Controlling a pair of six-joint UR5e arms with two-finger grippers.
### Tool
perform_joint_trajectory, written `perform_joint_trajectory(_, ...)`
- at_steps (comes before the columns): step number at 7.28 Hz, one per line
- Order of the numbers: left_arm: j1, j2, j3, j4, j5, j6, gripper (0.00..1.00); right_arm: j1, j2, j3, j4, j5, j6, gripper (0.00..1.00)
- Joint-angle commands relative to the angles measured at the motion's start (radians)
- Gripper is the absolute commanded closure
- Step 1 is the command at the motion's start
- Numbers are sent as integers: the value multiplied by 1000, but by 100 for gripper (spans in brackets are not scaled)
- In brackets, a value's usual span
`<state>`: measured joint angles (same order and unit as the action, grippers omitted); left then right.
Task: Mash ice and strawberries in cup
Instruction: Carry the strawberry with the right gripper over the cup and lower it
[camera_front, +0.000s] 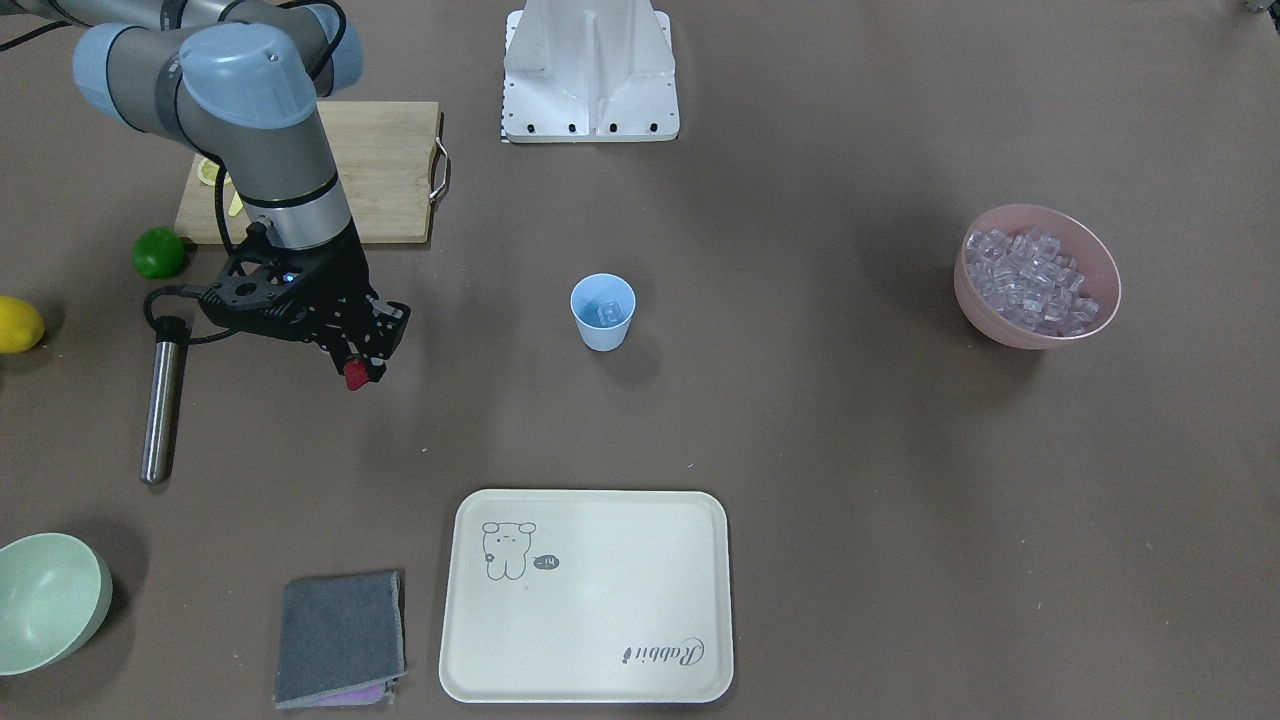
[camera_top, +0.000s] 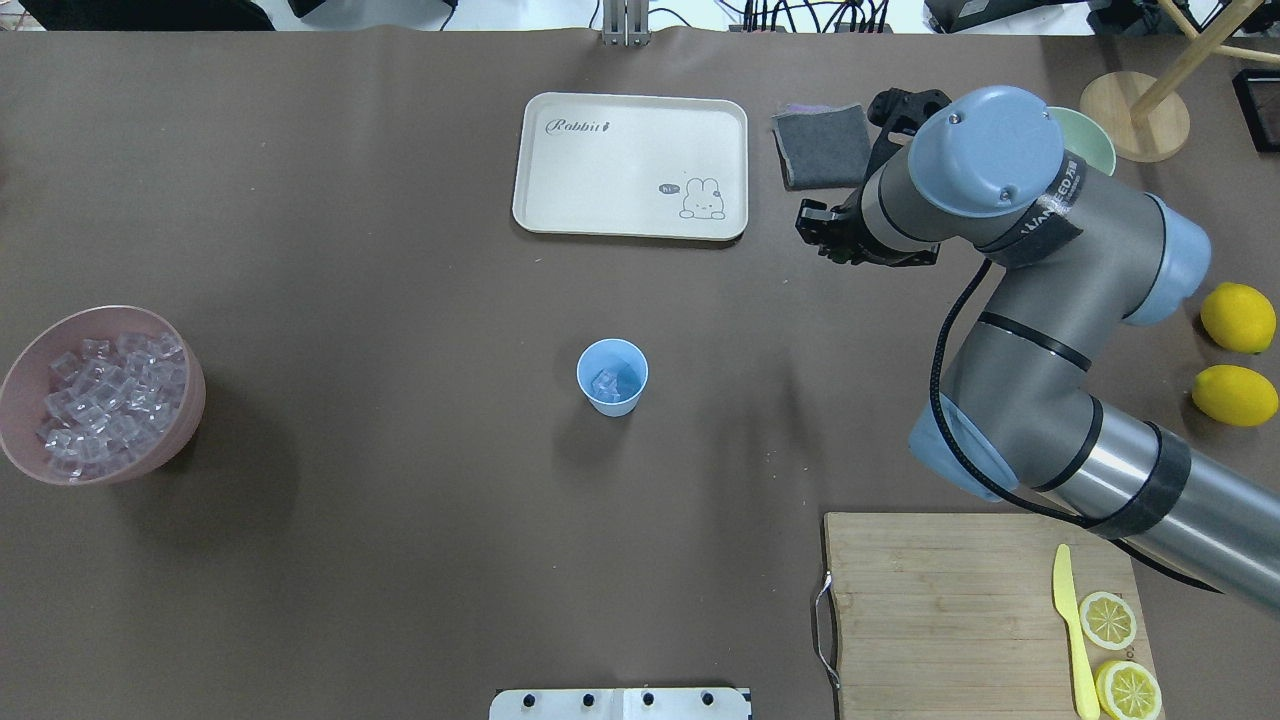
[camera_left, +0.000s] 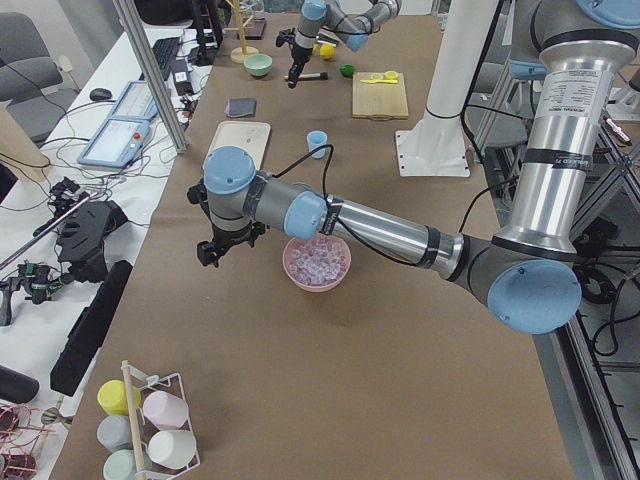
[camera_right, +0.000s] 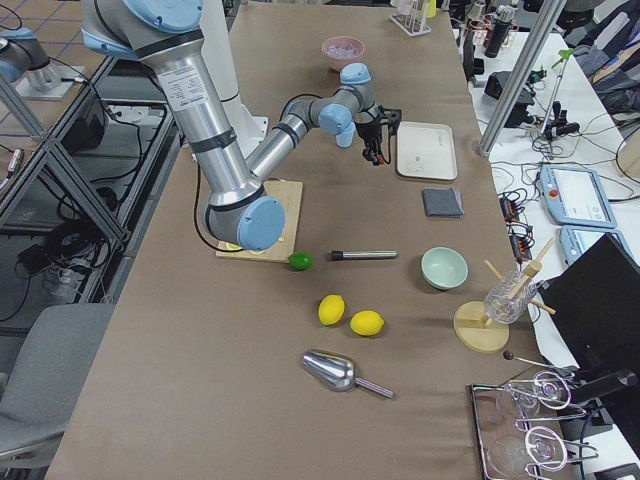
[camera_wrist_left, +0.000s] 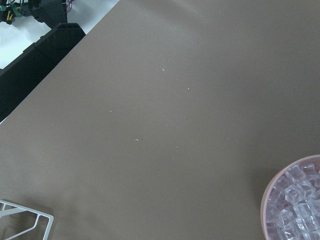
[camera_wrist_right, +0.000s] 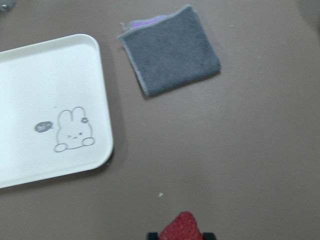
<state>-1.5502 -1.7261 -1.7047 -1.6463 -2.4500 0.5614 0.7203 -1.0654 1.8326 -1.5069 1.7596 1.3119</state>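
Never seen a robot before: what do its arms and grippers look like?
The left arm and right arm are silver-grey tubes with light-blue joint caps. The right one carries a black cable and a lettered black band. The left gripper and right gripper are black.

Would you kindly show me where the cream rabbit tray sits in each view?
Front-facing: tray bottom centre.
Overhead: tray top centre.
Exterior left: tray upper left.
Exterior right: tray upper right.
Left wrist: not in view.
Right wrist: tray at left edge.
Shared landmark: folded grey cloth beside it.
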Motion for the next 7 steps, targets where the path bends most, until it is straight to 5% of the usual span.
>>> perform_joint_trajectory(1, 1, 13, 16, 0, -1, -5, 3, -33, 45, 28, 52, -18, -78, 100)
perform_joint_trajectory(4, -1, 33, 10, -3, -9, -11, 3, -207, 50, 22, 166, -159, -83, 100)
perform_joint_trajectory(7, -1, 31, 14, -3, -12, -11, 3, -282, 56, 24, 166, -187, -195, 100)
